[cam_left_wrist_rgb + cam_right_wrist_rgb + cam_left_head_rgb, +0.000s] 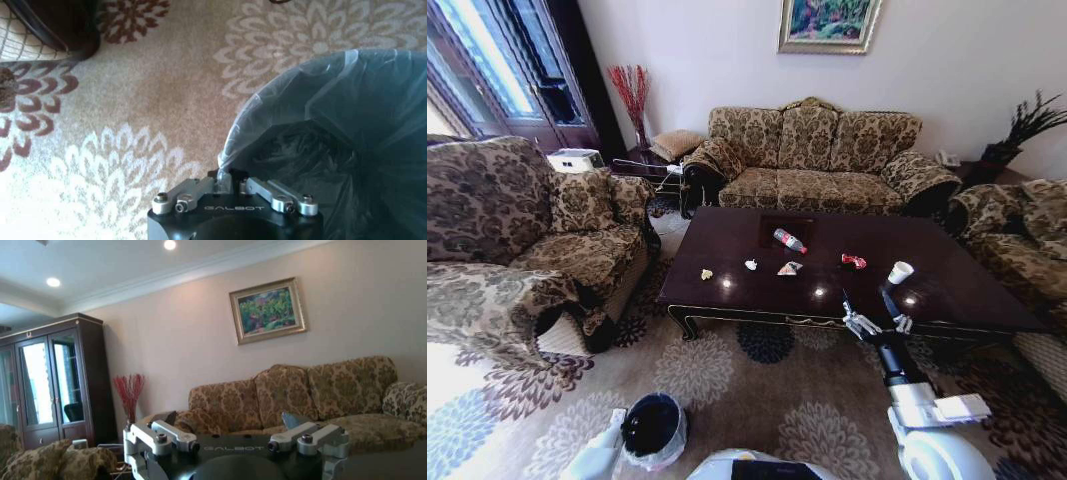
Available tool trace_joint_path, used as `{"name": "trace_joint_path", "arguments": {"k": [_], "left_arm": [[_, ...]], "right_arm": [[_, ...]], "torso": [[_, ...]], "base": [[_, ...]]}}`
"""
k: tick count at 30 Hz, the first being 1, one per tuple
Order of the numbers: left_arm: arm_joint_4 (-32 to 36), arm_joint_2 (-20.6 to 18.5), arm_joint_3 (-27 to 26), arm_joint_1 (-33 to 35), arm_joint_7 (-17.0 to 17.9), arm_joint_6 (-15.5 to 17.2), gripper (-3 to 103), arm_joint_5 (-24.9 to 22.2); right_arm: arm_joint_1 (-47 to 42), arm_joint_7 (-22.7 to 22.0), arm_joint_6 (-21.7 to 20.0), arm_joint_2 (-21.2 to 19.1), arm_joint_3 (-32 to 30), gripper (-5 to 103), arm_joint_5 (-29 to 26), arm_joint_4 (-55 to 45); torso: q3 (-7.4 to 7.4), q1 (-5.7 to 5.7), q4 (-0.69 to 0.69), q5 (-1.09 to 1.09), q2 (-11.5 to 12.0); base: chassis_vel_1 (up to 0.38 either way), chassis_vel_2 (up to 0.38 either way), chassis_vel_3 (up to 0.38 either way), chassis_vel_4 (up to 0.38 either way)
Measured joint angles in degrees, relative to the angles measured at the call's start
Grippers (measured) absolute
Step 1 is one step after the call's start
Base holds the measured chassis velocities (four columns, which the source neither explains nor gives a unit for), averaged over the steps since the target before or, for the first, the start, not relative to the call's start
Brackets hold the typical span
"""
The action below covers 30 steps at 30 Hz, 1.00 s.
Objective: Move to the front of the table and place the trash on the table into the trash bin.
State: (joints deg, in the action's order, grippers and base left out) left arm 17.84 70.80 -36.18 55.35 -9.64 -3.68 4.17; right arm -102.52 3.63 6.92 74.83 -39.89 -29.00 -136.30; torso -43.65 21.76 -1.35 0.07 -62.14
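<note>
Left gripper [230, 186] clamped on the bin's [653, 428] bag rim, apparently — right gripper [875, 322] spread wide at the table's [727, 250] near edge, bottle [789, 240] and cup [900, 272] sitting beyond.

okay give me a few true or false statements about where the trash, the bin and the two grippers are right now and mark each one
1. The left gripper has its jaws shut on the trash bin liner's rim. True.
2. The plastic bottle is inside the bin. False: it lies on the table.
3. The right gripper has its jaws open at the table's near edge. True.
4. The paper cup lies on the carpet. False: it stands on the table.
</note>
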Motion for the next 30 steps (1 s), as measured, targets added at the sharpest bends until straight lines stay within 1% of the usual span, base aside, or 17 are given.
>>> {"name": "trace_joint_path", "arguments": {"k": [2, 6, 8, 9, 12, 16, 17, 20, 21, 23, 24, 25, 26, 27, 28, 29, 30], "left_arm": [[0.1, 0.1, -0.3, 0.2, -0.4, 0.2, 6, 0.1], [1.7, 0.2, -0.5, 1.2, -0.4, 0.7, 6, -0.1], [2.5, 0.1, -0.5, 1.7, -0.3, 1.0, 6, -0.4], [2.9, 0.0, -0.6, 2.2, -0.4, 1.1, 6, -0.8], [3.9, -0.2, -0.6, 3.2, -0.2, 1.3, 6, -1.4], [6.8, -1.0, -0.8, 6.6, 0.9, 1.3, 5, -5.7], [6.8, -1.0, -0.8, 6.6, 0.9, 1.3, 5, -5.7], [11.1, -3.0, -1.4, 10.6, 2.2, -1.1, 2, -11.5], [11.1, -3.0, -1.4, 10.6, 2.2, -1.1, 2, -11.5], [16.1, -5.1, -2.1, 13.8, 3.6, -2.0, 0, -17.4], [16.1, -5.1, -2.1, 13.8, 3.6, -2.0, 0, -17.4], [18.4, -5.9, -2.4, 15.2, 3.9, -2.1, 0, -19.8], [21.8, -6.9, -3.0, 17.2, 4.3, -2.1, 0, -23.1], [21.8, -6.9, -3.0, 17.2, 4.3, -2.1, 0, -23.1], [25.3, -7.7, -3.6, 18.9, 5.1, -2.1, 0, -26.0], [28.1, -8.3, -4.6, 20.3, 5.8, -2.1, 0, -27.7], [31.7, -8.8, -6.1, 22.0, 6.8, -2.1, 0, -29.4]], "right_arm": [[-0.3, 0.0, 0.2, 0.0, -0.2, 100, -0.1, -0.2], [-0.6, 0.0, 0.6, 0.1, -0.3, 100, -0.2, -0.4], [-0.8, 0.1, 0.7, 0.1, -0.3, 100, -0.2, -0.5], [-0.9, 0.1, 0.8, 0.1, -0.3, 100, -0.2, -0.5], [-0.9, 0.2, 1.0, 0.1, -0.3, 100, -0.3, -0.4], [-0.6, 0.1, 1.3, 0.0, 0.0, 100, -0.4, -0.1], [-0.6, 0.1, 1.3, 0.0, 0.0, 100, -0.4, -0.1], [0.5, -0.1, 0.6, -0.5, 0.2, 100, -0.6, -0.3], [0.5, -0.1, 0.6, -0.5, 0.2, 100, -0.6, -0.3], [1.3, -0.3, 0.1, -0.7, 0.4, 100, -0.8, -0.3], [1.3, -0.3, 0.1, -0.7, 0.4, 100, -0.8, -0.3], [1.6, -0.3, 0.0, -0.7, 0.6, 100, -0.8, -0.3], [1.9, -0.3, -0.3, -0.7, 0.9, 100, -0.8, -0.3], [1.9, -0.3, -0.3, -0.7, 0.9, 100, -0.8, -0.3], [2.1, -0.3, -0.5, -0.7, 1.1, 100, -0.8, -0.3], [2.3, -0.3, -0.6, -0.7, 1.2, 100, -0.8, -0.3], [2.6, -0.3, -0.6, -0.7, 1.3, 100, -0.8, -0.3]], "torso": [[0.0, 0.0, 0.0, 0.03, 0.0], [0.0, 0.0, 0.0, 0.01, 0.0], [0.0, 0.0, 0.01, -0.04, 0.0], [0.0, 0.0, 0.03, -0.1, 0.0], [0.0, 0.0, 0.02, -0.13, 0.0], [-0.01, 0.0, 0.02, -0.22, 0.0], [-0.01, 0.0, 0.02, -0.22, 0.0], [-0.01, 0.0, -0.01, -0.14, 0.0], [-0.01, 0.0, -0.01, -0.14, 0.0], [-0.01, 0.0, -0.01, -0.05, 0.0], [-0.01, 0.0, -0.01, -0.05, 0.0], [-0.01, 0.0, -0.02, -0.03, 0.0], [-0.01, 0.0, -0.04, -0.09, 0.0], [-0.01, 0.0, -0.04, -0.09, 0.0], [-0.01, 0.0, -0.02, -0.14, 0.0], [0.0, 0.0, 0.05, -0.14, 0.0], [0.0, 0.0, 0.06, -0.1, 0.0]], "base": [[0.0, 0.0, 0.0, 0.0], [0.0, 0.0, 0.0, 0.0], [0.0, 0.0, 0.0, 0.0], [0.0, 0.0, 0.0, 0.0], [0.0, 0.0, 0.0, 0.0], [0.0, 0.0, 0.0, 0.0], [0.0, 0.0, 0.0, 0.0], [0.0, 0.0, 0.0, 0.0], [0.0, 0.0, 0.0, 0.0], [0.0, 0.0, 0.0, 0.0], [0.0, 0.0, 0.0, 0.0], [0.0, 0.0, 0.0, 0.0], [0.0, 0.0, 0.0, 0.0], [0.0, 0.0, 0.0, 0.0], [0.0, 0.0, 0.0, 0.0], [0.0, 0.0, 0.0, 0.0], [0.0, 0.0, 0.0, 0.0]]}}
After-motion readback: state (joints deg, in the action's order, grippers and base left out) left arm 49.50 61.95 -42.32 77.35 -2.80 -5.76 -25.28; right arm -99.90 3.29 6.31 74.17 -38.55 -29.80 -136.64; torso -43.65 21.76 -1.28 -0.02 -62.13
